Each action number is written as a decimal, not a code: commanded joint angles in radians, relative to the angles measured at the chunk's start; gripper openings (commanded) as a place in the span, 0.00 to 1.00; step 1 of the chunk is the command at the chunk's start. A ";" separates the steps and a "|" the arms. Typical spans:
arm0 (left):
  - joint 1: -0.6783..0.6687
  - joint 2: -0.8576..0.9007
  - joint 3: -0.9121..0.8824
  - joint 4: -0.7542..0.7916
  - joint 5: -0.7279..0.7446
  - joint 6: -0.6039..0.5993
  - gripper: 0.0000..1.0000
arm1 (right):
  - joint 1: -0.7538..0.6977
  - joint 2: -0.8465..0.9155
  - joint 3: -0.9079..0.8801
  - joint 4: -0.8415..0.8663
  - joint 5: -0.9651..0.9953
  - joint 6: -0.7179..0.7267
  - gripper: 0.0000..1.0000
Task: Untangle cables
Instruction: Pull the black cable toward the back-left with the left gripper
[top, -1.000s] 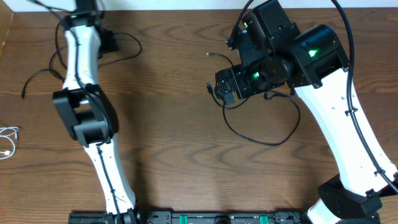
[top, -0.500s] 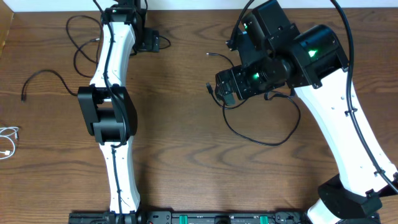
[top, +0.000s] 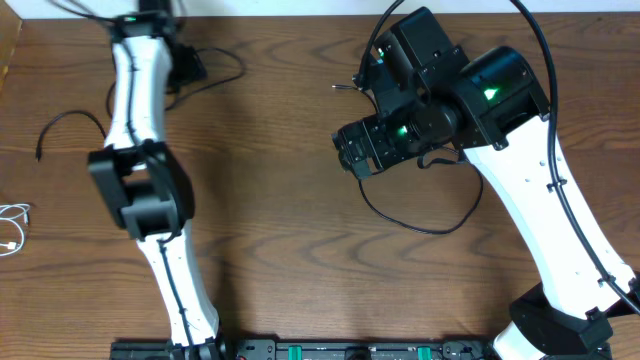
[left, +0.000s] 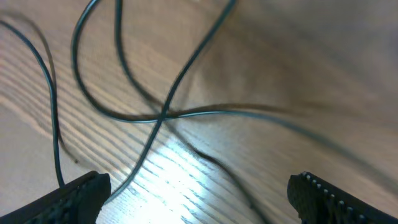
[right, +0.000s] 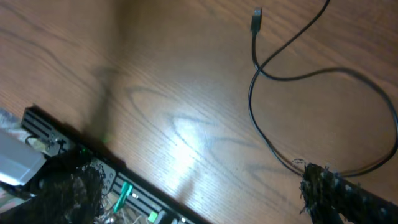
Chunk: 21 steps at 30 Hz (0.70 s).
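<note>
Several black cables lie on the wooden table. One loop (top: 230, 65) curls beside my left gripper (top: 190, 66) at the far left. In the left wrist view two black strands cross (left: 163, 114) above my open left gripper (left: 199, 186), and nothing is between its fingers. Another black cable (top: 75, 118) trails toward the left edge. A short white cable (top: 12, 222) lies coiled at the far left. A long black loop (top: 415, 224) runs under my right gripper (top: 345, 155). In the right wrist view this loop, with its plug (right: 257, 20), passes next to the right finger of my open, empty right gripper (right: 199, 180).
A black rail with green parts (top: 350, 350) runs along the table's front edge and shows in the right wrist view too (right: 74, 146). The thick black wires of the right arm (top: 555, 90) arch over the right side. The table ends at the left (top: 8, 60).
My left arm swung right across the top of the table, then back left. The right gripper barely moved. Both grippers stayed open.
</note>
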 joint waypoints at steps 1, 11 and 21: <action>0.003 -0.175 0.017 0.014 0.281 0.033 0.95 | 0.004 0.020 0.003 0.014 0.021 -0.014 0.99; 0.003 -0.233 0.006 0.047 0.255 0.062 0.95 | 0.004 0.064 -0.007 -0.004 0.021 -0.014 0.99; 0.204 -0.036 -0.037 -0.118 0.158 -0.237 0.95 | 0.004 0.075 -0.048 -0.061 0.010 -0.011 0.99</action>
